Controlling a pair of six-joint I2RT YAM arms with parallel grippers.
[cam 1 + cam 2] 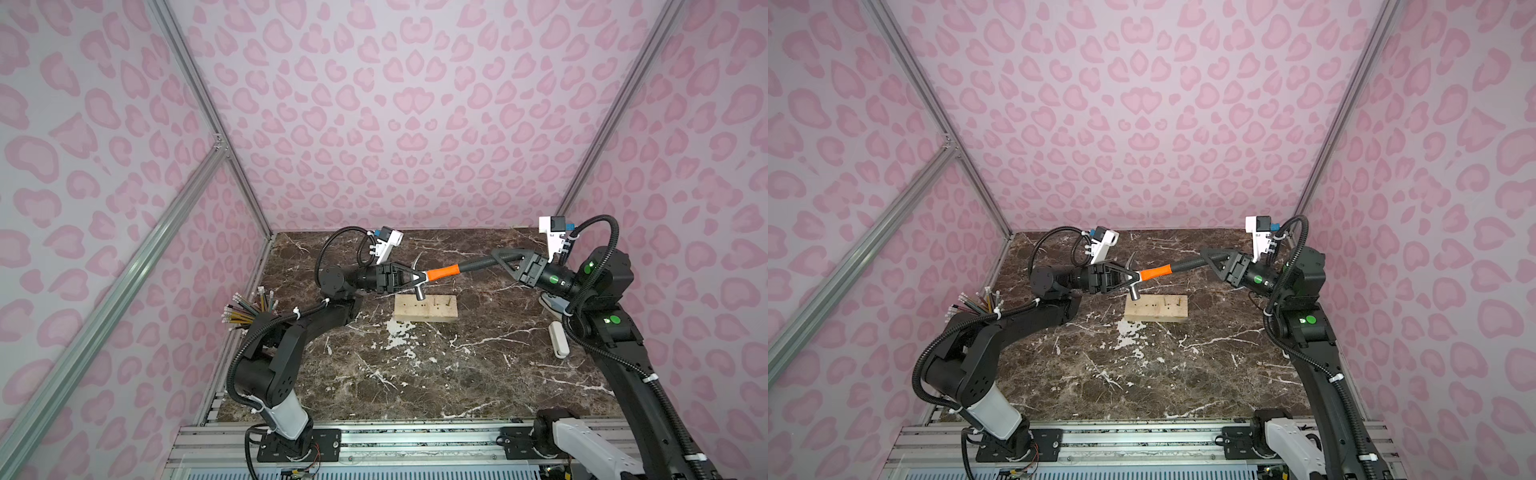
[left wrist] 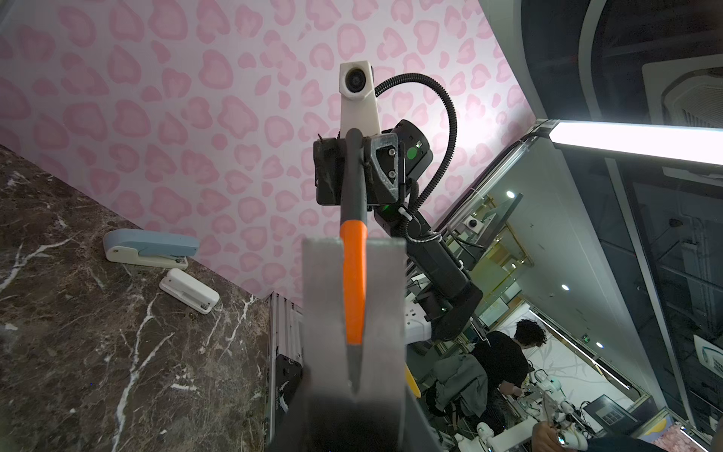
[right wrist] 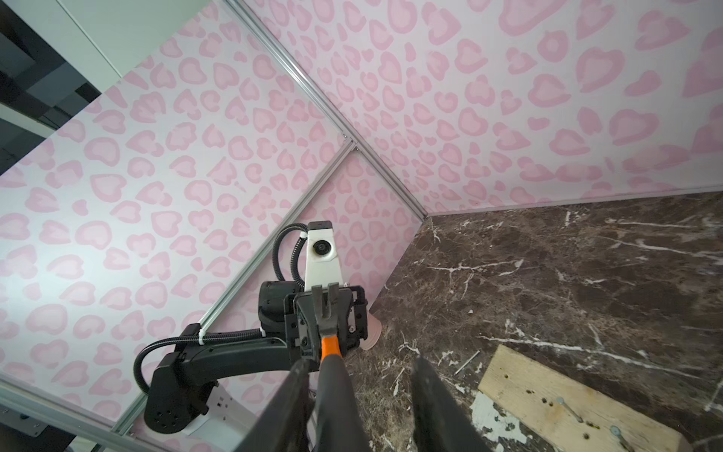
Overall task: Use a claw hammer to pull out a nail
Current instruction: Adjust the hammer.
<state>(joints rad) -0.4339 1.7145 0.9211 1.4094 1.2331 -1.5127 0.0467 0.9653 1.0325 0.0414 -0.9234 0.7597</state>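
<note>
The left gripper is clamped on the claw hammer at its metal head, above the wooden block. The right gripper has its jaws parted loosely around the black shaft.

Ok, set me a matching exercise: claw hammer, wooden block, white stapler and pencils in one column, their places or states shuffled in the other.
1. claw hammer
2. wooden block
3. white stapler
4. pencils

A. lying flat near the table's right edge
B. fanned out in a bunch by the table's left edge
C. held off the table by the left claw
D. lying mid-table with nails stuck in it

Pairs: 1-C, 2-D, 3-A, 4-B.
</note>
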